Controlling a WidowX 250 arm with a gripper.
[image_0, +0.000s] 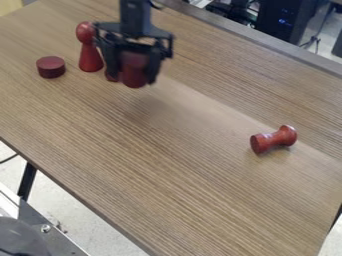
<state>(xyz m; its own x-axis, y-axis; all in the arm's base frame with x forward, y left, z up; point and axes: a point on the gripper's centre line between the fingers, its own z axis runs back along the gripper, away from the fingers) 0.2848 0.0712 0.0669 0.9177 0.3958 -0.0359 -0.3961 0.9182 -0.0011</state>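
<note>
tabletop (167, 165): wood-look surf., lengthwise grain, smooth, semi-matt w/ soft sheen
pawn (90, 56), upper-left on tabletop: prob. painted wood, smooth, glossy
disc (51, 67), far left on tabletop: same mat'l look, smooth, satin
spool (273, 140), right on tabletop: lacquered-wood look, v. glossy w/ highlights
gripper (139, 80), above tabletop: plastic/metal look, mostly matt
plate (69, 245), below-left of tabletop: bare metal, dull
</note>
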